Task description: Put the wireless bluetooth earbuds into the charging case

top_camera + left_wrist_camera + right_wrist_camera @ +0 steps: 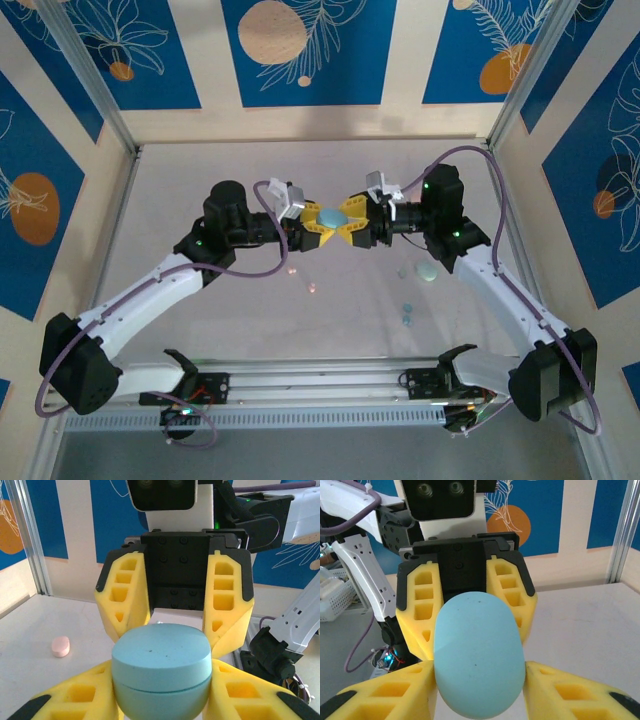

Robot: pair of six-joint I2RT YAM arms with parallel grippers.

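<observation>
The charging case (330,217) is a closed pale teal pebble held in the air between both arms at the table's centre. My left gripper (312,227) is shut on its lower half; its yellow fingers (75,695) press both sides of the case (161,672) below the seam. From the opposite side my right gripper (350,227) is opening to let go of it, its fingers (570,692) against the edges of the case (479,660). A small pale pink charging case lies on the table. Two tiny teal earbuds (406,318) lie at right front.
A larger pale teal rounded piece (427,272) lies on the table under the right arm. Two tiny pinkish spots (312,288) show on the table below the left gripper. Aluminium posts (100,90) and patterned walls close in the white table (200,170).
</observation>
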